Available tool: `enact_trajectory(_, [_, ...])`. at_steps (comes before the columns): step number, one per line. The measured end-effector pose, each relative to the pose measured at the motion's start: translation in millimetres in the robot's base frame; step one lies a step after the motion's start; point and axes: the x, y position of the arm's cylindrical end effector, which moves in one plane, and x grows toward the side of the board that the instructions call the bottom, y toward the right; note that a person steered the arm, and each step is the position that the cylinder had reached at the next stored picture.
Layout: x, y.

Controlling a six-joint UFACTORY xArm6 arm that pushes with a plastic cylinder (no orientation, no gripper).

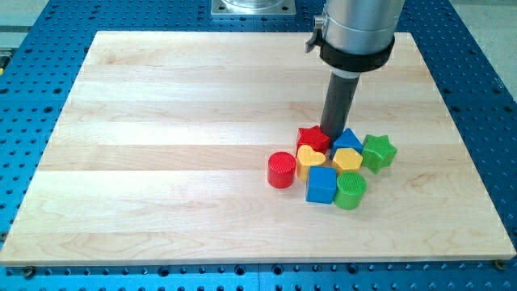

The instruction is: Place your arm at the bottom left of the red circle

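Note:
The red circle block point(281, 170) stands on the wooden board, at the left end of a tight cluster of blocks. My tip point(332, 133) is above and to the right of it, touching or just behind the red star block point(313, 138), with the blue triangle block point(348, 141) on its right. The yellow heart block point(309, 159) lies between the red circle and my tip. The rod rises to the silver arm body point(357, 28) at the view's top.
The cluster also holds a yellow hexagon block point(348, 160), a blue cube point(321, 185), a green circle block point(350, 191) and a green star block point(379, 151). The board's edge point(258, 260) borders a blue perforated table.

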Motion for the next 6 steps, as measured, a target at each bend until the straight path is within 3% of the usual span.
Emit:
enact_trajectory(1, [-15.8,7.6])
enact_trajectory(3, [-45.5,-75.4])
enact_trajectory(4, [-10.9,-141.8])
enact_trajectory(5, [74.3,-161.9])
enact_trajectory(6, [93.7,-115.8])
